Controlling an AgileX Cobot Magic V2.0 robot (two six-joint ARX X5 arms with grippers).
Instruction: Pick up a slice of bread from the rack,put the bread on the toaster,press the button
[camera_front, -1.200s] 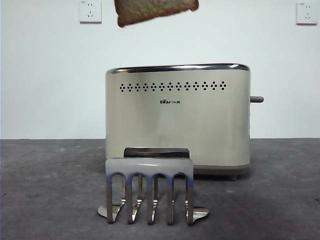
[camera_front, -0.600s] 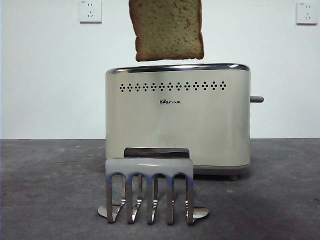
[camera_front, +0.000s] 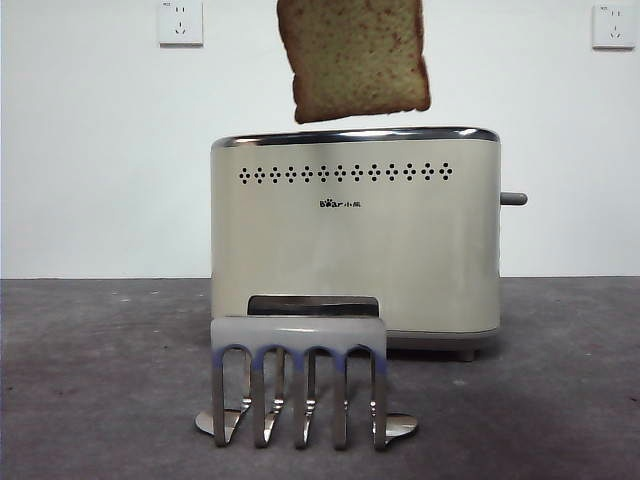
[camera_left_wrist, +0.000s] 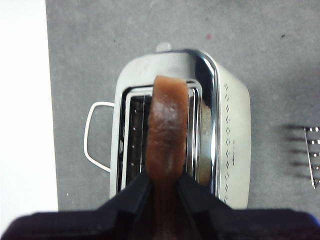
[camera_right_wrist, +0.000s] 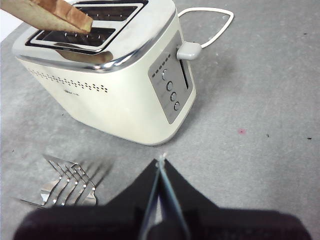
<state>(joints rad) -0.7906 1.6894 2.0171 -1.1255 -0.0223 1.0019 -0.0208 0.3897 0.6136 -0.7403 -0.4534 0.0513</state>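
left gripper (camera_left_wrist: 162, 187): two matte black wedge-shaped jaws on a black body. right gripper (camera_right_wrist: 161, 165): black tapered jaws, thin pale inner edges.

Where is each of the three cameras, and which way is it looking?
Front view: low at table height, looking level across the shiny silver toast rack at the cream-beige box toaster; the tan wholegrain bread slice hangs above it; no arm shows.
Left wrist view: on the left arm, looking down into the toaster's slots; left gripper clamps the bread.
Right wrist view: on the right arm, looking down at the toaster's end with the grey lever button; right gripper shut.
All three show toaster, bread and rack.
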